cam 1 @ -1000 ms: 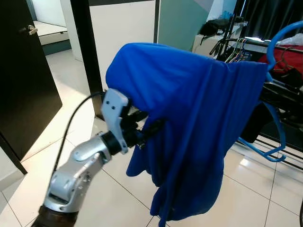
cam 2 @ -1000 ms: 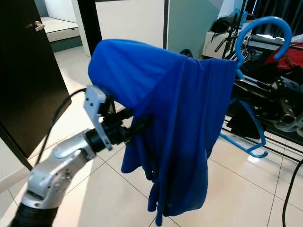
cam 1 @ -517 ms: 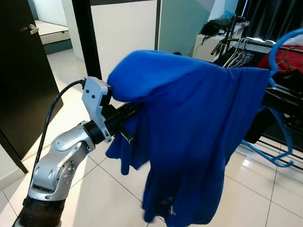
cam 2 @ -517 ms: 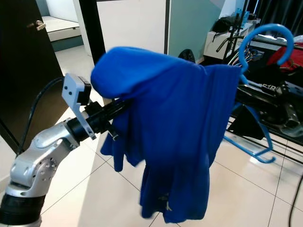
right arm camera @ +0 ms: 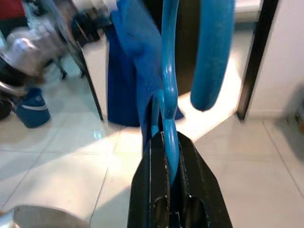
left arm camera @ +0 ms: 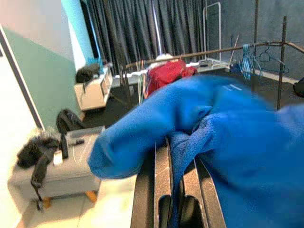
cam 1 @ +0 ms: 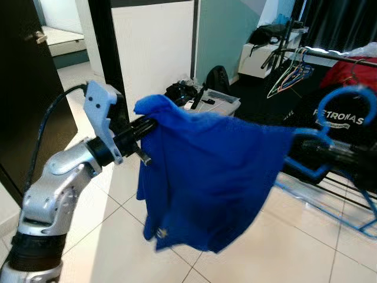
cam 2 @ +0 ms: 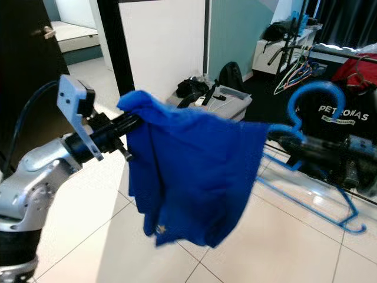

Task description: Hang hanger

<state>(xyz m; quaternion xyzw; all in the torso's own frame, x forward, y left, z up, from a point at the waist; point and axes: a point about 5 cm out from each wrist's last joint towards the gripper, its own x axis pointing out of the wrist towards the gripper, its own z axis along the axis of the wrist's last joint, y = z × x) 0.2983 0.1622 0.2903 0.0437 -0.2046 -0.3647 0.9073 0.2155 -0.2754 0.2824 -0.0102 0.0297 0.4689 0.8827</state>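
Dark door point(cam 1: 23, 88) with metal handle at my left. Black pillar point(cam 1: 106, 41) beside white wall panel point(cam 1: 156, 47), teal wall point(cam 1: 227, 29) further right. Grey storage box point(cam 1: 215, 105) on floor, black bags point(cam 1: 184, 91) against it. White tiled floor point(cam 1: 106, 236) underfoot. Clothes rail point(cam 1: 330, 54) at right, bare hangers point(cam 1: 288, 79) on it, red garment point(cam 1: 353, 71), black shirt point(cam 1: 339, 118) with white lettering. Dark curtains point(left arm camera: 156, 28) behind.

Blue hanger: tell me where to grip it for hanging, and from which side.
Grip the blue hanger at its neck, just below the hook, coming from the robot's right, away from the blue shirt. That leaves the hook free. The right gripper is already shut there.
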